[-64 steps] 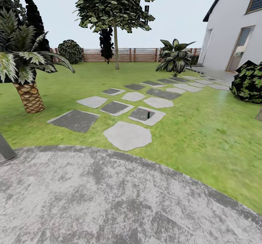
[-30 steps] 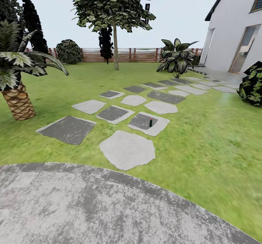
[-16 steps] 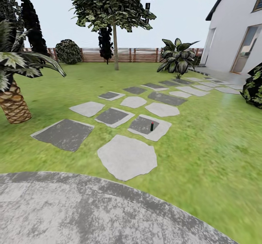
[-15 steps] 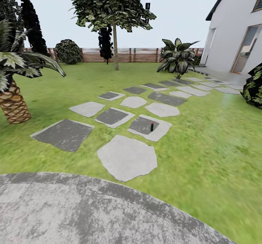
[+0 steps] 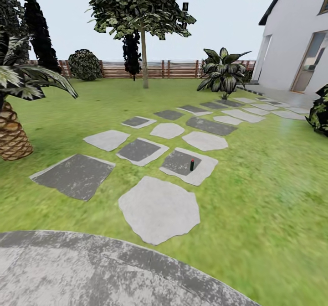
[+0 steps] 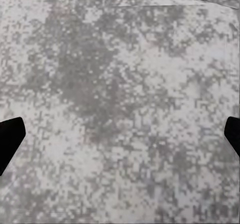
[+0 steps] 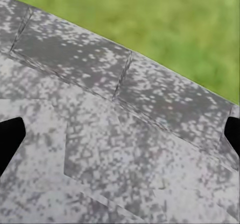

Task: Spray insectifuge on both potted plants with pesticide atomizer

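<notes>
Lawn [image 5: 255, 169] with stepping stones [image 5: 159, 208] | atomizer [image 5: 192, 164] upright on stone | patio [image 5: 68, 274] | both fingers spread

A round grey patio [image 5: 91, 274] fills the 6 o'clock edge, with lawn [image 5: 255, 196] beyond it. Stepping stones [image 5: 159, 208] run from the centre toward 2 o'clock, grey and white by turns. The atomizer [image 5: 192, 164] stands upright on a dark slab with a pale border [image 5: 189, 165], just right of centre. A palm trunk [image 5: 12, 135] sits at 9 o'clock. A tree [image 5: 144, 32] rises at 12 o'clock before a slatted fence [image 5: 159, 69]. A striped-leaf shrub [image 5: 223, 73] stands at 1 o'clock, and a white house [image 5: 296, 46] at 2 o'clock.
</notes>
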Robot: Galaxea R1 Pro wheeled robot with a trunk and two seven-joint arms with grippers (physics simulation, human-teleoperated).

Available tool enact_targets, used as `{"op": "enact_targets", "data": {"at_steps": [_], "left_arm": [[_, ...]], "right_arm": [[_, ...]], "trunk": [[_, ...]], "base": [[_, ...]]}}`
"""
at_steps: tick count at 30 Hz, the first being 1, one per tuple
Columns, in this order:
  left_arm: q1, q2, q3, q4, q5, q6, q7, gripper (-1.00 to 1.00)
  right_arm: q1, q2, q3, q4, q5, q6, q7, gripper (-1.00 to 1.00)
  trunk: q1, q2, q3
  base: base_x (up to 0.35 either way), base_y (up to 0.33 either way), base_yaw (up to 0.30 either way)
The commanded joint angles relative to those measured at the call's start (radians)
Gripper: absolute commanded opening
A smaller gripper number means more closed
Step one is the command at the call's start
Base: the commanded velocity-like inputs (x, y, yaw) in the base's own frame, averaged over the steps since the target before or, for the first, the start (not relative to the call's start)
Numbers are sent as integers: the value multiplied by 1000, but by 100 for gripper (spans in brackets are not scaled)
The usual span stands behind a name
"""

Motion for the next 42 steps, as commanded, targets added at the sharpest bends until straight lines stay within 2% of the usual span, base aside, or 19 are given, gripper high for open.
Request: {"op": "enact_targets", "data": {"at_steps": [1,42], "left_arm": [[-1,0,0,1,1,-3,0,100],[-1,0,0,1,-1,-3,0,100]], "right_arm": [[0,0,0,1,0,-3,0,100],[0,0,0,0,0,-3,0,100]], "trunk": [[0,0,-1],[0,0,-1]], "base": [[337,0,0],[337,0,0]]}}
